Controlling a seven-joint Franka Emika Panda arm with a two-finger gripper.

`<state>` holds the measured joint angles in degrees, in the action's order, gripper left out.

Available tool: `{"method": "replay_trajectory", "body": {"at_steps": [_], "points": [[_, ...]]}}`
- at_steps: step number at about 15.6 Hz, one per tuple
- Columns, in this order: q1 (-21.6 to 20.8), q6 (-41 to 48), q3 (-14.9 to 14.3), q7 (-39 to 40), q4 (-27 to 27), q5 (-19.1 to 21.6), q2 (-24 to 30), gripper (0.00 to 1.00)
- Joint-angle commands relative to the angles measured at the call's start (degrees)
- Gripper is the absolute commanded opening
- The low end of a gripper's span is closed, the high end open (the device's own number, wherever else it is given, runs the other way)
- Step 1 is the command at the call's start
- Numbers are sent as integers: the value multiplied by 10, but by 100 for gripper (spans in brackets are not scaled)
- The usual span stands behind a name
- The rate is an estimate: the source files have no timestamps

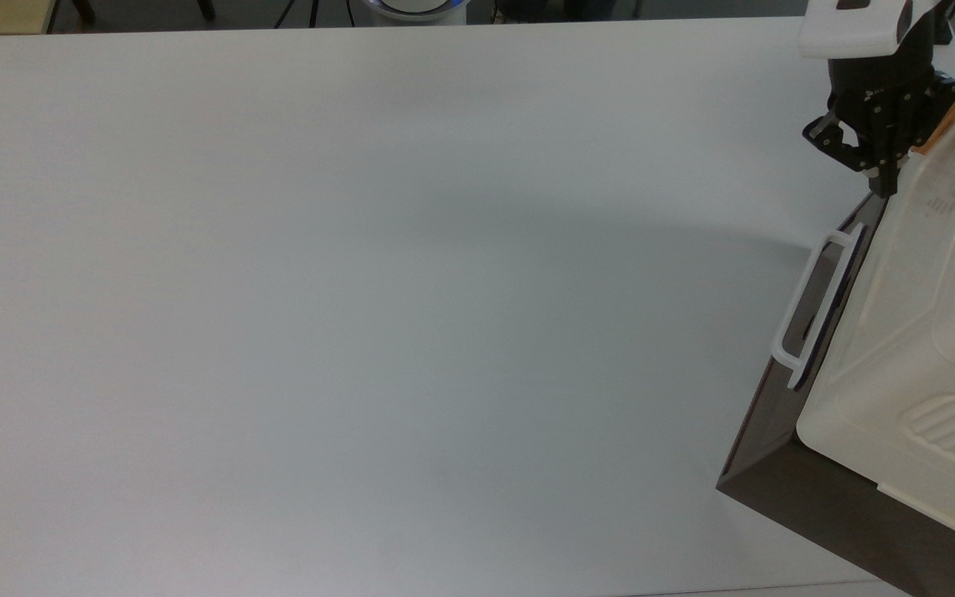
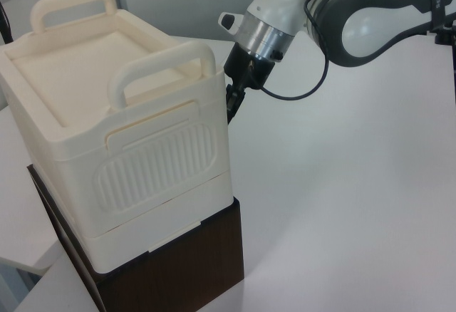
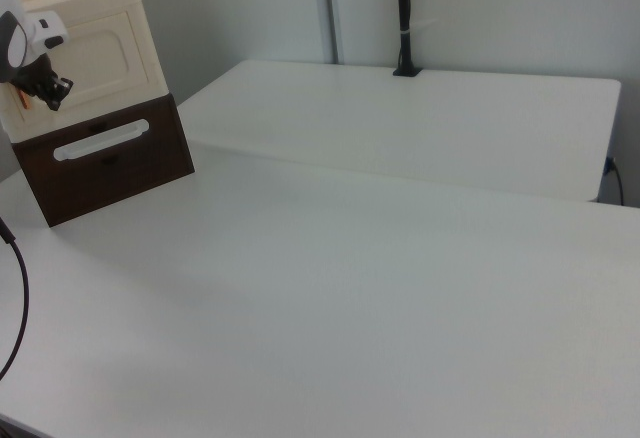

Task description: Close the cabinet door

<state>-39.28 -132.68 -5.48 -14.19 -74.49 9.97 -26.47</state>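
Since the cabinet door looks nearly flush with the cream cabinet on the dark drawer box, the gripper pressing by its handle end could slip off the edge. Its jaws are shut.
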Motion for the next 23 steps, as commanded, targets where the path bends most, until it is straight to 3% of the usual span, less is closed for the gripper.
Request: {"method": "replay_trajectory", "body": {"at_steps": [1, 10, 13, 16, 23], "points": [[-13, -36, -8, -26, -6, -16, -6, 2], [-9, -42, -8, -25, -13, -22, 2, 2], [10, -13, -6, -21, -52, -36, 35, 2], [50, 71, -2, 20, -95, -45, 88, 2], [169, 349, -1, 82, -112, -45, 165, 10]]}}
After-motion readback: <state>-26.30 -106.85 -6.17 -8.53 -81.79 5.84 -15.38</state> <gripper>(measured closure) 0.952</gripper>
